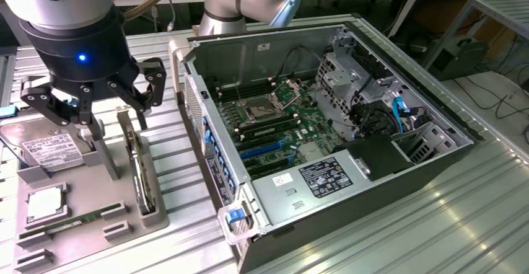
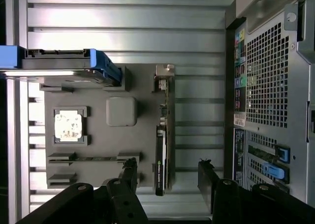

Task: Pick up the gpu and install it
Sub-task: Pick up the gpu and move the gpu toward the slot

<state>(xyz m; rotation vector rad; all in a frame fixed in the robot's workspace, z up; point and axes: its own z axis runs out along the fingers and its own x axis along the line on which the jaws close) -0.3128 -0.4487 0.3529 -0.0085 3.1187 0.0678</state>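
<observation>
End effector [image 2: 167, 180] above the parts holder [image 2: 142, 135]: jaws stand wide apart and empty, with one finger [image 2: 130, 177] on each side of the line of the gpu [image 2: 163, 150], hanging over it and apparently clear of it.

The gpu stands on its long edge in a slot along the side of the holder nearest the open computer case [image 1: 331, 131], which lies just beside it on the ribbed metal tabletop [image 1: 463, 224]. A hard drive [image 2: 64, 66], a processor [image 2: 68, 125] and a memory stick [image 2: 93, 158] occupy the other seats.

The gpu is a thin, flat, dark card with a silver metal bracket at one end and a small green marking near the other.

Handling, as a judgement: the card is probably stiff and fairly light, but fragile on its component faces. The best hold looks to be a pinch across the two flat faces at the exposed upper edge, near mid-length, away from the bracket and the lower connector edge.
</observation>
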